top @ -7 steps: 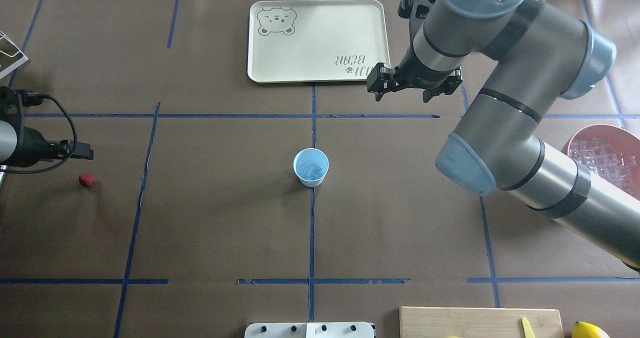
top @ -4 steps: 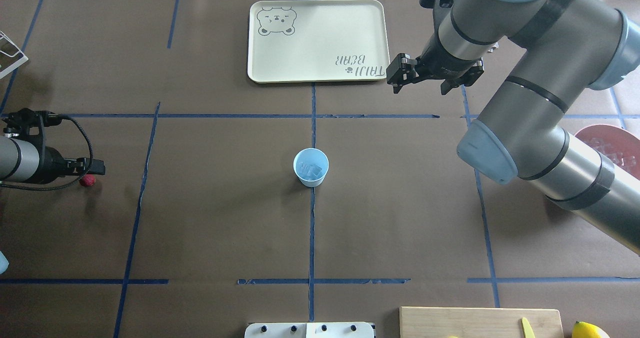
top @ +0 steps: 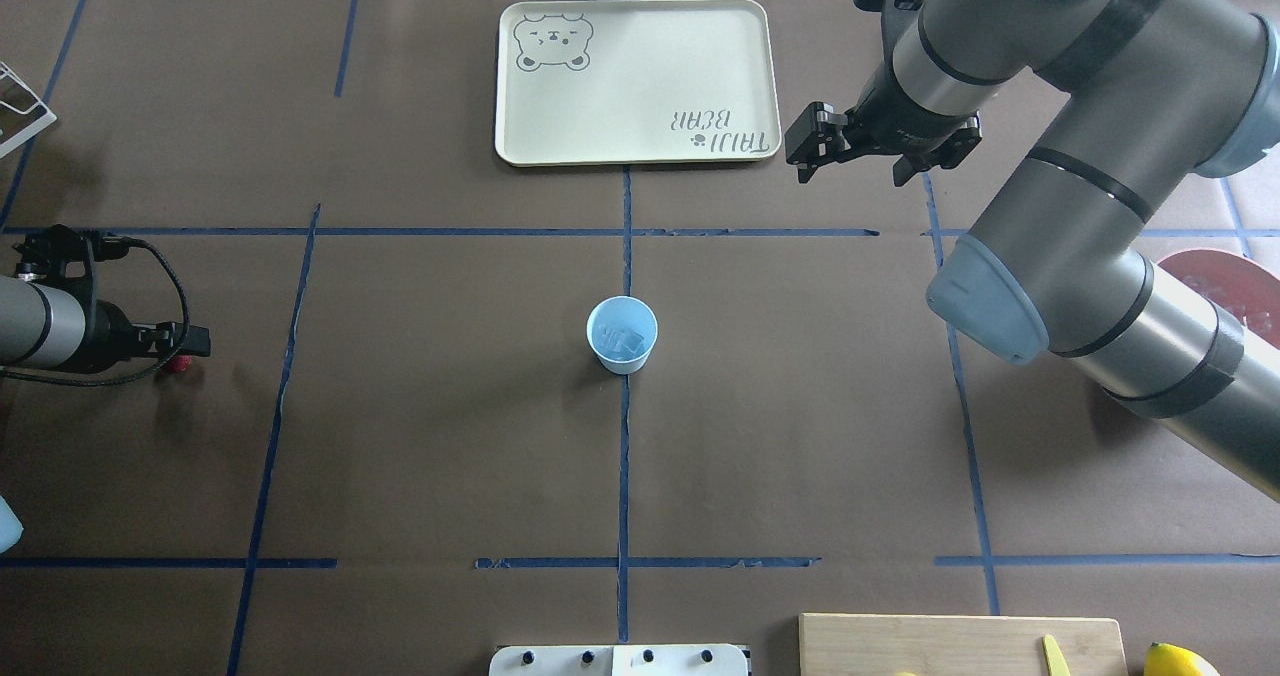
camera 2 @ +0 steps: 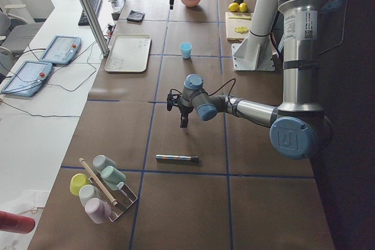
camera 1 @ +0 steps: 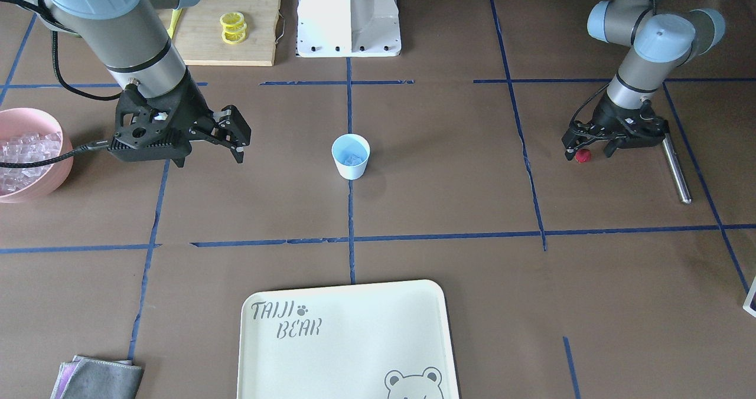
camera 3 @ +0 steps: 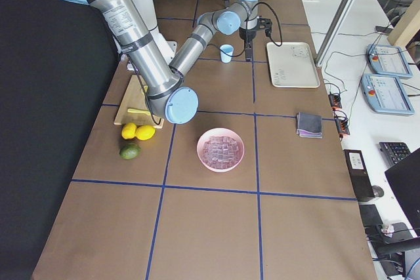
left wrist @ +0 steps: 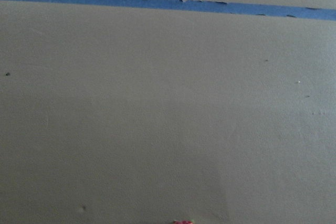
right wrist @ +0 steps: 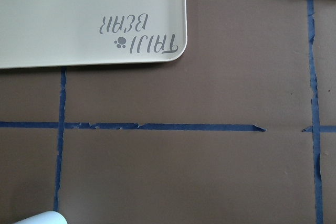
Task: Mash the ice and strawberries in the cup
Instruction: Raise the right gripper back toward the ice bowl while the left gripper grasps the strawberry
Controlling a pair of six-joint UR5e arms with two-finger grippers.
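Ice (camera 1: 352, 158) lies in the bottom of the light-blue cup (camera 1: 351, 156), which stands upright at the middle of the bench on the centre blue tape line, well apart from both arms. You will find the strawberry (camera 1: 583, 156) on the bench surface near the end on the robot's left. The left gripper (camera 1: 589, 151) is down over it with its fingers spread, one on each side of the berry. From the pictures you cannot tell whether either finger touches it. In the left wrist view the berry is only a red sliver at the bottom edge. A metal rod (camera 1: 675, 169) lies flat just beside that gripper, towards the same end. The right gripper (top: 851, 175) hangs above the bench just off the corner of the cream tray (top: 640, 16), its fingers wide apart and holding nothing. More ice fills the pink bowl (camera 1: 35, 186) towards the bench's end on the robot's right.
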